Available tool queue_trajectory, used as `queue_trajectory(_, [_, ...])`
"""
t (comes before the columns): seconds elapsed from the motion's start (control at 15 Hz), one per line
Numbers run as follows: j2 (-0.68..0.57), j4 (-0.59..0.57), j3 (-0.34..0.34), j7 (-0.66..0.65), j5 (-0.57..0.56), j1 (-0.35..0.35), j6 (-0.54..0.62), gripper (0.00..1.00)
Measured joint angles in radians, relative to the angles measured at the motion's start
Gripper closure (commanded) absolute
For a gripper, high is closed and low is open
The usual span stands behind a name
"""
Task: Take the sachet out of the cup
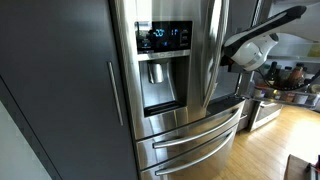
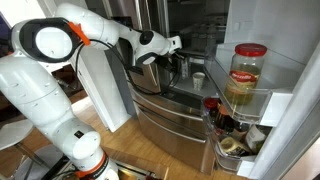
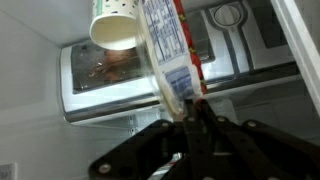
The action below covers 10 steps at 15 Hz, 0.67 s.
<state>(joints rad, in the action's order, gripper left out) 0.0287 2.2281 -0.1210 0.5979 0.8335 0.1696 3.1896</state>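
Observation:
In the wrist view my gripper [image 3: 190,112] is shut on one end of the sachet [image 3: 168,55], a white packet with red and blue print. The sachet runs from the fingertips up to the frame's top edge. A white cup with green dots [image 3: 115,25] stands just left of it inside the fridge, and the sachet overlaps the cup's right edge. I cannot tell whether the far end of the sachet is still in the cup. In an exterior view the gripper [image 2: 175,45] reaches into the open fridge. In the other exterior view only the arm [image 1: 255,45] shows, behind the door.
A stainless fridge with a dispenser panel [image 1: 162,38] and drawer handles [image 1: 195,140] fills an exterior view. The open door shelf holds a red-lidded jar [image 2: 245,75] and bottles [image 2: 225,120]. A clear drawer [image 3: 110,80] lies behind the cup.

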Motion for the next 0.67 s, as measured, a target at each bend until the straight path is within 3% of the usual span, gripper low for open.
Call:
queue_trajectory(0.4, [0.002, 0.0, 0.001, -0.007, 0.047, -0.027, 0.132, 0.15])
queue_trajectory(0.53, [0.004, -0.013, -0.002, -0.137, -0.05, -0.022, 0.14, 0.01])
queue_trajectory(0.67, [0.003, -0.029, -0.006, -0.277, -0.156, -0.017, 0.142, 0.0])
